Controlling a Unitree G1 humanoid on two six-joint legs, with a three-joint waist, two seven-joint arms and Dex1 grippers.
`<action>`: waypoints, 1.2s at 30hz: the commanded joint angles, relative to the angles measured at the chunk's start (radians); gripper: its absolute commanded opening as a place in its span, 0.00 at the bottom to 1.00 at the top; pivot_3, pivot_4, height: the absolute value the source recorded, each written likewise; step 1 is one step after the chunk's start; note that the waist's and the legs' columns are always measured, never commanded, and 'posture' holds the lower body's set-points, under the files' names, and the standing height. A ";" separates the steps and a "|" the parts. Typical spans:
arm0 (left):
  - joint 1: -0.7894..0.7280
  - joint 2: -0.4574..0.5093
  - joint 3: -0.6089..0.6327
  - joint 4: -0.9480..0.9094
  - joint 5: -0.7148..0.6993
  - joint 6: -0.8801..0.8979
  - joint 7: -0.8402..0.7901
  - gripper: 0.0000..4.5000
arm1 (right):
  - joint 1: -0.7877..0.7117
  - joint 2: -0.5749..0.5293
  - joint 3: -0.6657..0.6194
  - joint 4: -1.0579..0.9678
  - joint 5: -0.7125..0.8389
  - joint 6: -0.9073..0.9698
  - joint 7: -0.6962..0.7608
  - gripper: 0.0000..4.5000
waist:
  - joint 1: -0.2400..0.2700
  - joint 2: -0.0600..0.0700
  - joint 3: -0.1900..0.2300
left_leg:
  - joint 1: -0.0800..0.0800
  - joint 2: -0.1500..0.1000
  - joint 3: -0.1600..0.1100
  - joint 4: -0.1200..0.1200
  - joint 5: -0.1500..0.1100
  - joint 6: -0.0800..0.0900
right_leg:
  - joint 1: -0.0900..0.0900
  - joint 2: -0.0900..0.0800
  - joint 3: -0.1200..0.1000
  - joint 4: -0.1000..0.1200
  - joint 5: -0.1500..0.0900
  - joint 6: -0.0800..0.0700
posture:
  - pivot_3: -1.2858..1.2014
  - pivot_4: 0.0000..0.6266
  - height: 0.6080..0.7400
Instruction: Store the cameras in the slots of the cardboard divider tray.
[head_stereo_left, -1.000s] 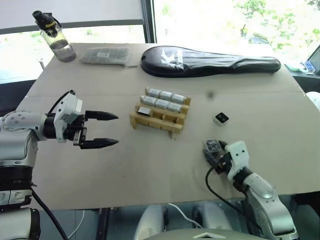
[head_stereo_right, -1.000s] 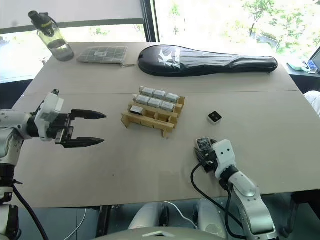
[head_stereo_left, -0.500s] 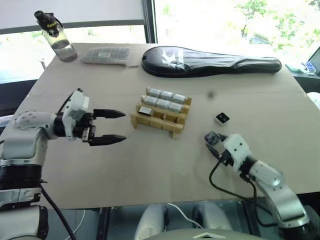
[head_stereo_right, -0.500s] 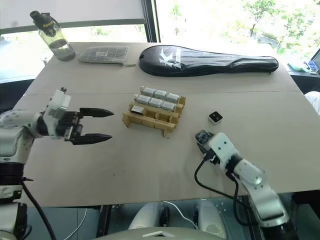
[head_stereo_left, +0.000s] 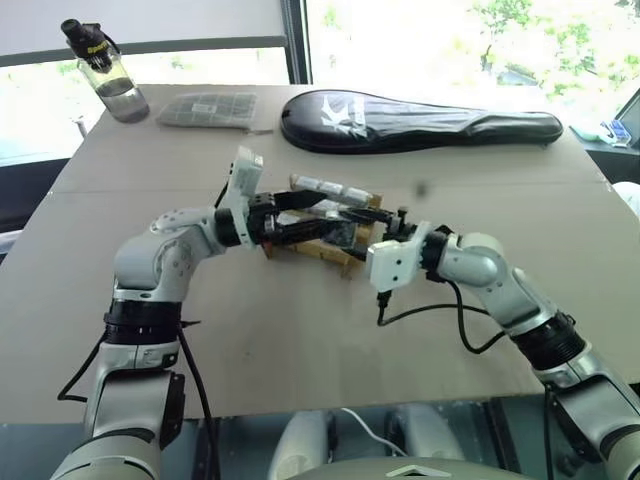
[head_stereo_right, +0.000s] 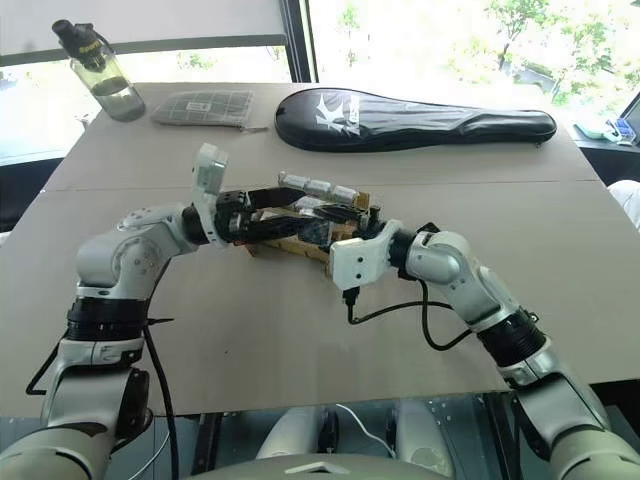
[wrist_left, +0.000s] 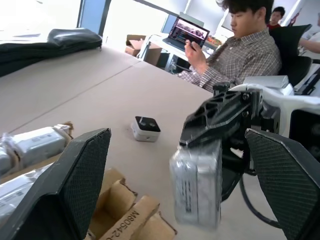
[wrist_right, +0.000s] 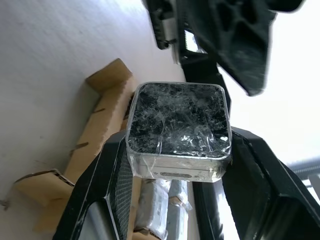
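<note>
Above the cardboard divider tray (head_stereo_left: 350, 262), my right gripper (wrist_right: 179, 145) is shut on a film-wrapped camera (wrist_right: 177, 125) with its dark lens face showing. My left gripper (wrist_left: 177, 137) reaches in from the other side, open, with one finger (wrist_left: 75, 185) on each side of that camera (wrist_left: 197, 182) and not touching it. Several wrapped cameras (head_stereo_left: 325, 186) fill the tray's far rows. The front slots (wrist_left: 130, 215) show bare cardboard. One more camera (wrist_left: 145, 128) lies on the table beyond the tray.
A long black racket case (head_stereo_left: 420, 122) lies across the far side. A grey mesh pouch (head_stereo_left: 208, 108) and a water bottle (head_stereo_left: 105, 70) stand at the far left. A seated person (wrist_left: 240, 55) with a laptop is beyond the table's right end.
My right gripper lifted its camera off the table, swung left and rolled over the tray. My left gripper moved right until its open fingers flank the camera.
</note>
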 joint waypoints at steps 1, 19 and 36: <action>-0.016 0.029 0.024 -0.026 -0.033 0.022 -0.027 1.00 | -0.019 0.008 -0.023 -0.005 -0.004 -0.060 -0.024 0.43 | -0.003 0.000 0.000 | 0.000 0.000 0.000 0.000 0.000 0.000 | 0.000 0.000 0.000 0.000 0.000 0.000 | 0.52 0.24 1.00; -0.051 0.147 -0.082 0.027 0.007 0.038 -0.225 1.00 | -0.017 0.026 -0.018 0.005 -0.036 -0.091 -0.018 0.43 | -0.012 0.000 0.000 | 0.001 0.000 0.000 0.000 0.001 -0.001 | 0.000 0.000 0.000 0.000 0.000 0.000 | 0.52 0.24 1.00; -0.142 0.209 -0.196 0.119 0.130 -0.046 -0.436 1.00 | -0.045 0.001 0.017 0.055 -0.119 -0.196 0.007 0.43 | -0.012 0.001 0.001 | 0.000 0.000 0.000 0.000 0.001 -0.001 | 0.000 0.000 0.000 0.000 0.000 0.000 | 0.52 0.24 1.00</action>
